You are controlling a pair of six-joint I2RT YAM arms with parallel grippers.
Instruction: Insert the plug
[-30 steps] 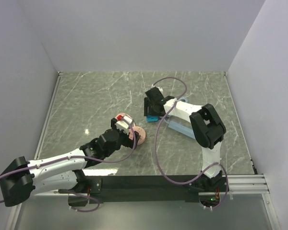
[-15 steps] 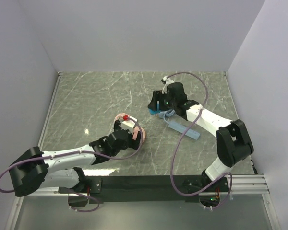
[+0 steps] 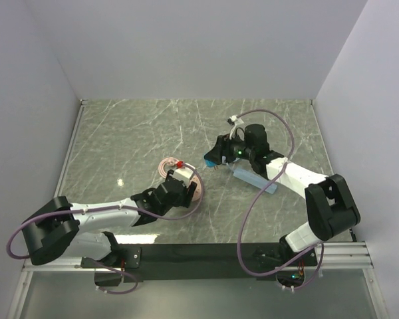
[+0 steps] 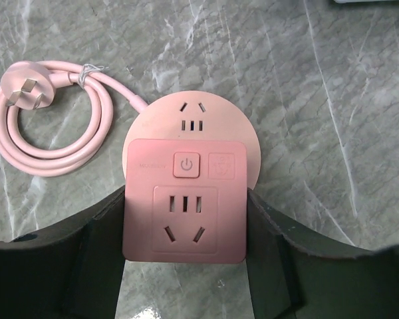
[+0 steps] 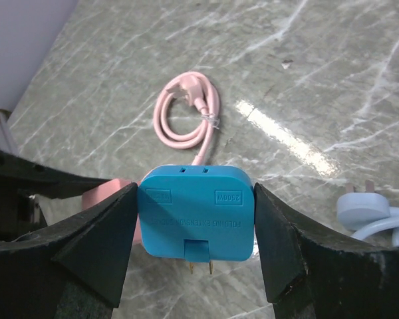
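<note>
The small bright blue plug is held between my right gripper's fingers, with its two metal prongs showing at its lower edge. In the top view this gripper holds the plug above the table, right of the pink cube. My left gripper is shut on the pink cube, with a finger on either side and the cube's socket face turned to the camera. In the top view the cube sits at the tip of my left gripper.
The cube's pink cord lies coiled beside it. The long pale-blue power strip lies under my right arm, and its white plug rests on the table. Grey walls enclose the marble table.
My right arm has swung its elbow out to the right and turned the blue plug towards the pink cube. My left gripper has closed in around the cube.
</note>
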